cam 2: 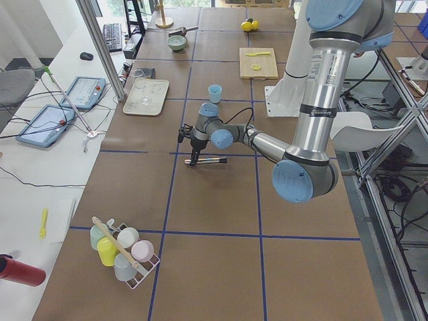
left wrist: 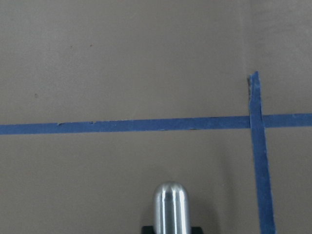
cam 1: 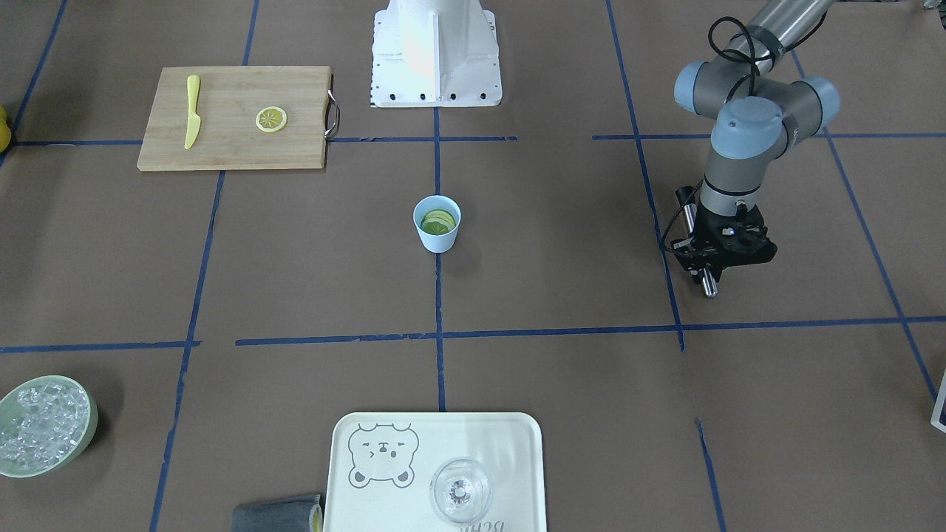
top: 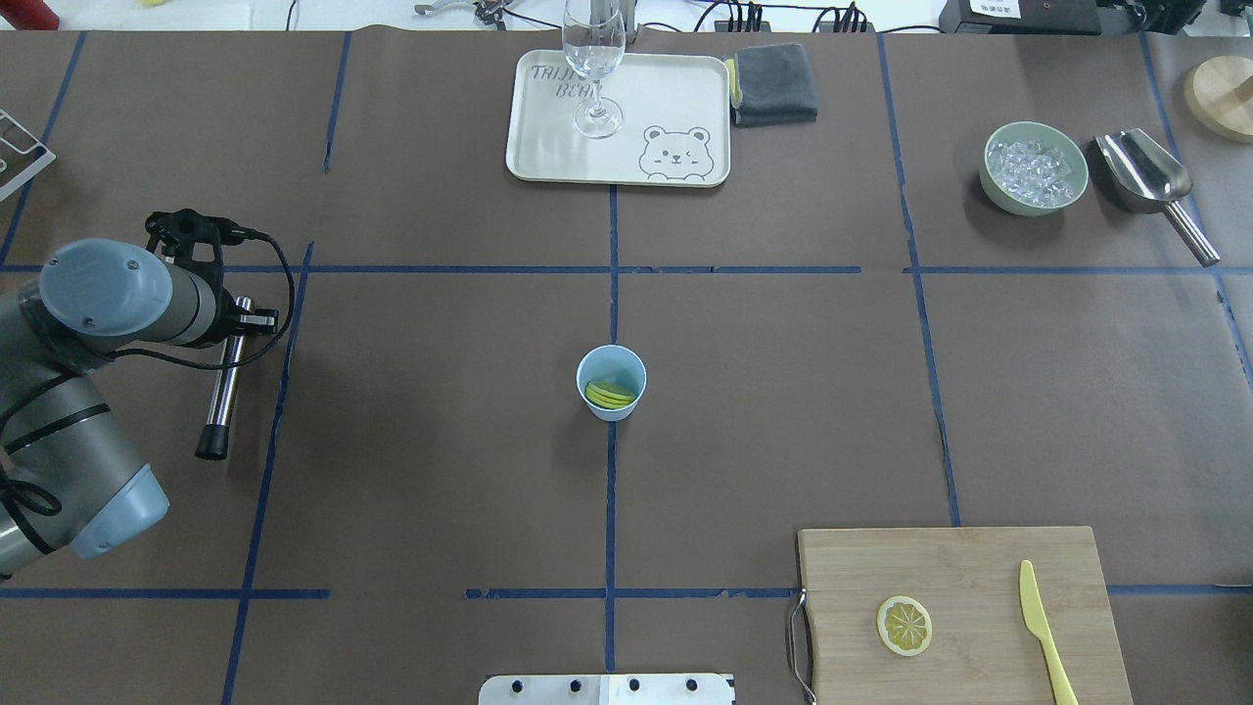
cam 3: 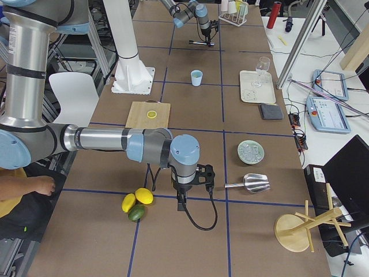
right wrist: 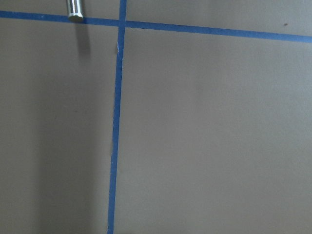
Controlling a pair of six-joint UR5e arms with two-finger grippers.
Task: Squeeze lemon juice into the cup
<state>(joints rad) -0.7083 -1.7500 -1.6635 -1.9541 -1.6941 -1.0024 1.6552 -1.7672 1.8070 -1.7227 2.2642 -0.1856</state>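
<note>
The light blue cup [cam 1: 437, 230] stands upright at the table's middle, and it also shows in the overhead view [top: 612, 382]. Green lime slices lie inside it. A lemon slice [cam 1: 271, 119] lies flat on the wooden cutting board [cam 1: 233, 148]. My left gripper [cam 1: 709, 255] is far from the cup, low over the table, and is shut on a metal rod with a black tip [top: 223, 387]. The rod's rounded end shows in the left wrist view [left wrist: 170, 204]. My right gripper [cam 3: 181, 199] shows only in the exterior right view, and it is open.
A yellow toy knife [cam 1: 192, 111] lies on the board. A tray [cam 1: 517, 443] holds a clear glass [cam 1: 460, 490], with a grey cloth [top: 773, 83] beside it. A green bowl of ice [top: 1035, 166] and a metal scoop [top: 1150, 181] stand at one side.
</note>
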